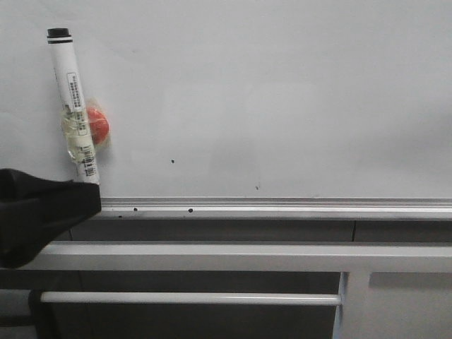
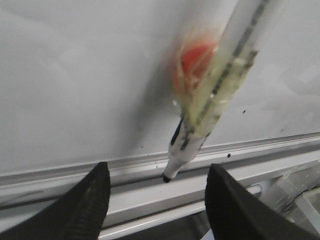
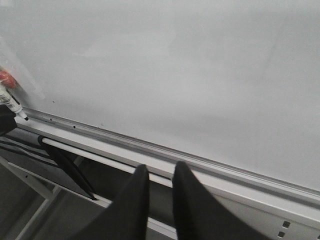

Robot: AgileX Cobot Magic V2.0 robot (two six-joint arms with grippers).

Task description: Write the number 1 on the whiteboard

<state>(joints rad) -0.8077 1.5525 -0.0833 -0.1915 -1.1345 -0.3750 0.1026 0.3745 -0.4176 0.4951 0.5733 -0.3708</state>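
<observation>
Pale and unmarked but for a few specks, the whiteboard point(image 1: 282, 92) fills the background, bearing one marker point(image 1: 74, 113) taped to one red magnet point(image 1: 97, 125); no number 1 stroke shows. The left gripper point(image 2: 157, 200) gapes wide and empty beneath the marker's tip. Only the right wrist view shows the right gripper point(image 3: 160, 200), its fingers nearly together, holding nothing.

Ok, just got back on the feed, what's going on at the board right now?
Nothing is written yet: the whiteboard shows only a few tiny specks. The marker hangs on it, taped to a red magnet, tip down near the bottom rail. The left pincer is open just below the marker, not gripping it. The right pincer sits nearly closed and empty further along the rail.
</observation>
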